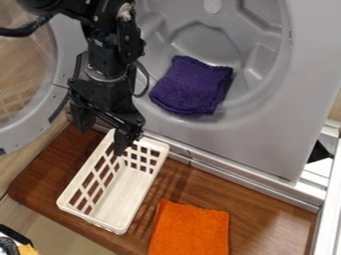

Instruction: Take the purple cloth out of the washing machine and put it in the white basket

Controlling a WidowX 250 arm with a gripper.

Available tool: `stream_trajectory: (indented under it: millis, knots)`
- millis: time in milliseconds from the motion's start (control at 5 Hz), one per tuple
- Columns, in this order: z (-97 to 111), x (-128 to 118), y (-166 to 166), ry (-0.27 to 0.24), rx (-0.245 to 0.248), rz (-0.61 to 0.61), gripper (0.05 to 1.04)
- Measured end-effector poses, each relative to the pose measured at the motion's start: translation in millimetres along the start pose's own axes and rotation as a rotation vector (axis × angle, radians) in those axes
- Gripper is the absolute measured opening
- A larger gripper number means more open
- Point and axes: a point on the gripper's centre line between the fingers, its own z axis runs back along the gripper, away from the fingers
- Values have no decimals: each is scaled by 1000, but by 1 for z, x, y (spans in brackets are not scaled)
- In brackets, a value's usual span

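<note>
Claw (103, 130): fingers apart, over the far end of the white basket (123, 199)
Purple cloth (192, 85): folded in the mouth of the washing machine (259, 139); probably light, soft and grippy
Cloth's middle: a deep pinch should hold; a corner alone might sag

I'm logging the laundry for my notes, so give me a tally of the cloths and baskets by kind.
Cloths: 2 (purple cloth in the washer; orange cloth on the wooden surface)
Baskets: 1 (white basket)
Total: 3
</note>
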Motion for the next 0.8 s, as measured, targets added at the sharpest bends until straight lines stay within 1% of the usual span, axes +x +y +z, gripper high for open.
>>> stream_trajectory:
  millis: [200,400,600,800]
  knots:
    - [-5,-1,-3,18,-16,2,1001]
    - [-11,10,-8,-17,-82,44,1001]
    - [-17,26,-10,-49,-130,84,1001]
    - [-19,46,-9,-151,-162,94,1001]
